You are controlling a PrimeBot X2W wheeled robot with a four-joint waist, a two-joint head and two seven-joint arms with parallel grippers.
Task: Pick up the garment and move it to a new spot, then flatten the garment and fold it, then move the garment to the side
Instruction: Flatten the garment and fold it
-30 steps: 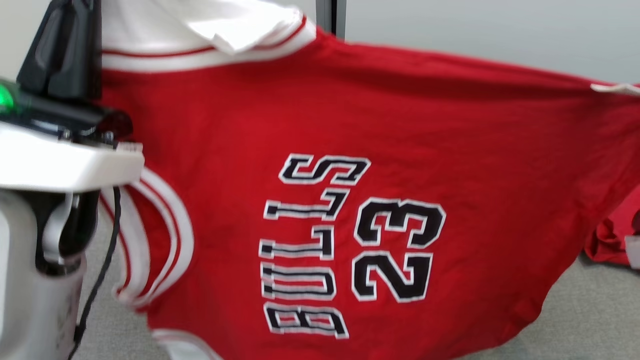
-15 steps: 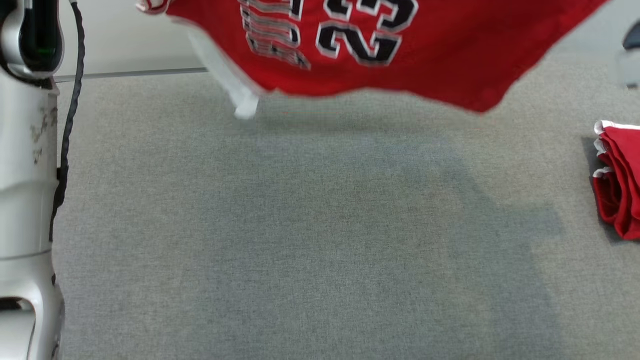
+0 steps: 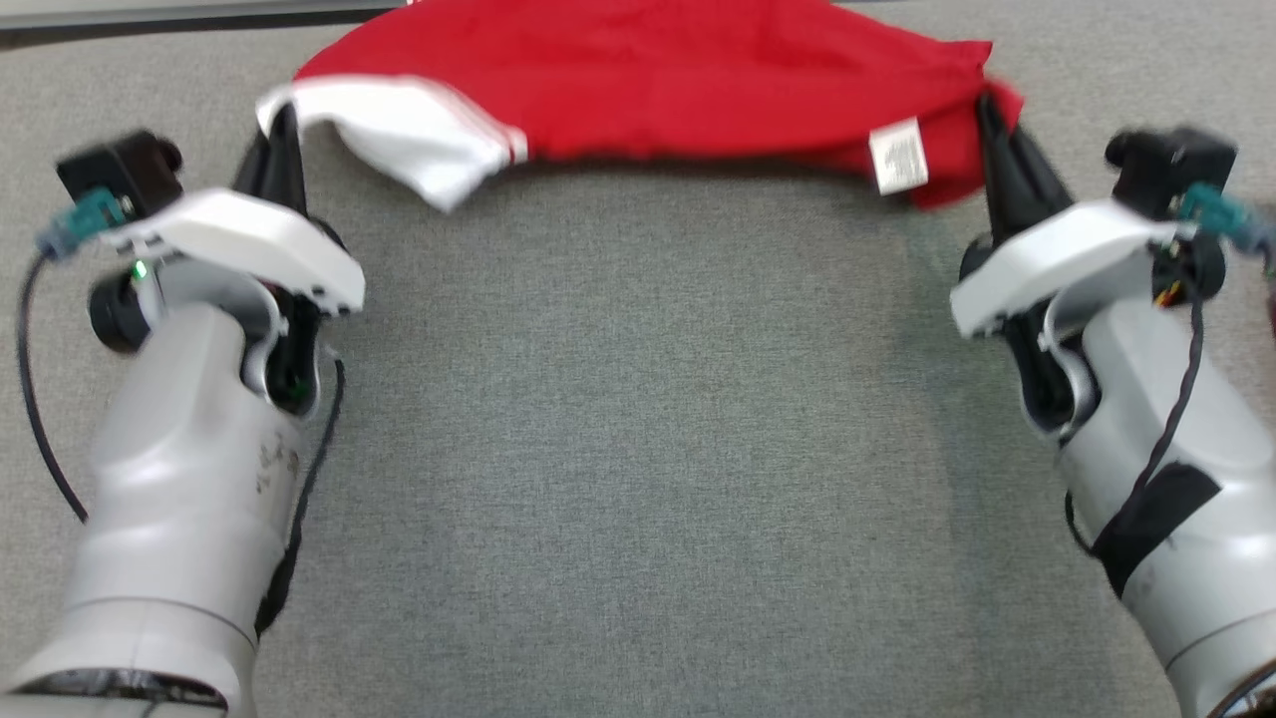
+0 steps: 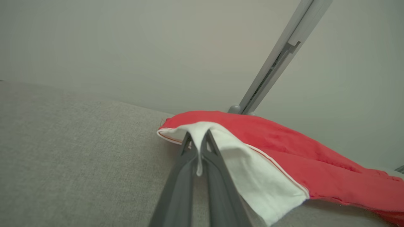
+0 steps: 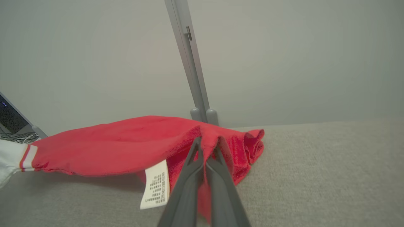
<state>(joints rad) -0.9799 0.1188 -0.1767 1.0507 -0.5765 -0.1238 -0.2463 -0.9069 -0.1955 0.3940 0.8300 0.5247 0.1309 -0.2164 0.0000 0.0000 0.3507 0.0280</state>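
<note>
Clamped onto a soft, light shirt [image 3: 678, 80] by left gripper [image 3: 282, 130] and right gripper [image 3: 987, 112]; best held at corners.

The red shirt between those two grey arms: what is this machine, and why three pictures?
It is a two-armed robot. The top-down picture comes from a camera on its head; the other two come from cameras on its wrists, looking along the fingers. Each arm ends in a two-fingered pincer. The left pincer is shut on the white-trimmed end of the red jersey, the right pincer on the end near the white label. The jersey stretches between them over a grey fabric surface.
</note>
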